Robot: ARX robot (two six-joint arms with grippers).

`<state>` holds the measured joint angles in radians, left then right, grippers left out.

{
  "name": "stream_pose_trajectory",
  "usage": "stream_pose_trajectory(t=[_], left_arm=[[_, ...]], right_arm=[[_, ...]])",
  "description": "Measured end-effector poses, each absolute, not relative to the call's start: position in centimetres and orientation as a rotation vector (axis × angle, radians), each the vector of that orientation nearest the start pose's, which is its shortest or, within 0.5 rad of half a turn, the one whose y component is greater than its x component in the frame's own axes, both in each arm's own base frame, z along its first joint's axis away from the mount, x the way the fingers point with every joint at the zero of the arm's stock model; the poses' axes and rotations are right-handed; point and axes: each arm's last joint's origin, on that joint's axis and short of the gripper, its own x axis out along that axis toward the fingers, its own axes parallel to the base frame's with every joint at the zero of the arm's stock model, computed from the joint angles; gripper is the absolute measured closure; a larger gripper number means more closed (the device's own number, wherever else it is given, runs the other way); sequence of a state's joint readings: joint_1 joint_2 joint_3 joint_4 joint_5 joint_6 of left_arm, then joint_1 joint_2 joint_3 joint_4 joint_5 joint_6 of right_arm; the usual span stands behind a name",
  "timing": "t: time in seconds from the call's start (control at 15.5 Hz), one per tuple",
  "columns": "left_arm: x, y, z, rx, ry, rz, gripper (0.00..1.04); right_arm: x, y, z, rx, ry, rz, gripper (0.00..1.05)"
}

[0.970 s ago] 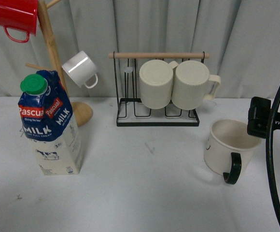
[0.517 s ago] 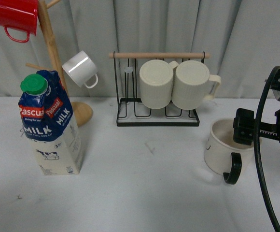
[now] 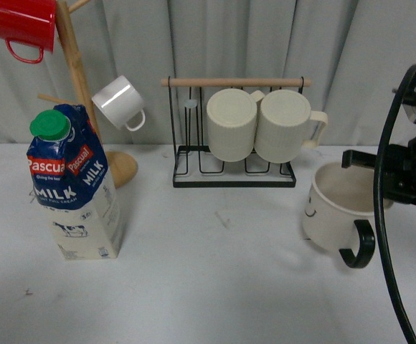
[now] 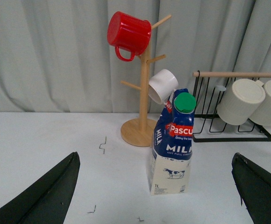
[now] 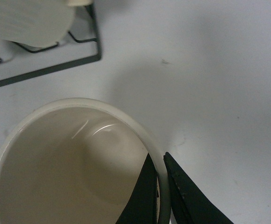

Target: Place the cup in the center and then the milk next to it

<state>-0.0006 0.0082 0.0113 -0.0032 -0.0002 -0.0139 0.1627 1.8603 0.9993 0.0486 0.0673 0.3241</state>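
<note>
The cup (image 3: 335, 209), a wide cream mug with a black handle and a small dark mark, is tilted and lifted slightly off the table at the right. My right gripper (image 3: 380, 179) is shut on its rim; in the right wrist view the fingers (image 5: 161, 186) pinch the cup's wall (image 5: 60, 163), one inside and one outside. The milk carton (image 3: 75, 183) stands upright at the left, also in the left wrist view (image 4: 173, 144). My left gripper (image 4: 156, 186) is open, its fingers wide apart, short of the milk. The center is the white tabletop (image 3: 215, 236) with small black marks.
A wire rack (image 3: 233, 168) holding two ribbed cream mugs (image 3: 231, 123) stands at the back middle. A wooden mug tree (image 3: 79, 86) with a red mug (image 3: 23, 25) and a small white mug (image 3: 118, 102) stands at the back left behind the milk. A grey curtain closes the back.
My right gripper has moved in over the cup, closed on its rim and lifted and tilted it; the handle has swung a little to the right. The milk has not moved.
</note>
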Motion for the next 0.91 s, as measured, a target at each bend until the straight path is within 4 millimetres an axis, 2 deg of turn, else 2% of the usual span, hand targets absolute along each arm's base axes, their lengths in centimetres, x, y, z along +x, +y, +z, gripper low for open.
stream_pose_trajectory(t=[0.39,0.71,0.91], left_arm=[[9.8,0.0,16.6,-0.014,0.0,0.0,0.07],[9.8,0.0,16.6,-0.014,0.001,-0.001,0.07],[9.8,0.0,16.6,-0.014,0.0,0.0,0.07]], right_arm=[[36.0,8.4,14.8,0.179,0.823,0.025,1.01],[37.9,13.7,14.8,0.121,0.861,0.078,1.01],[38.4,14.7,13.8,0.122,0.881,0.075,1.01]])
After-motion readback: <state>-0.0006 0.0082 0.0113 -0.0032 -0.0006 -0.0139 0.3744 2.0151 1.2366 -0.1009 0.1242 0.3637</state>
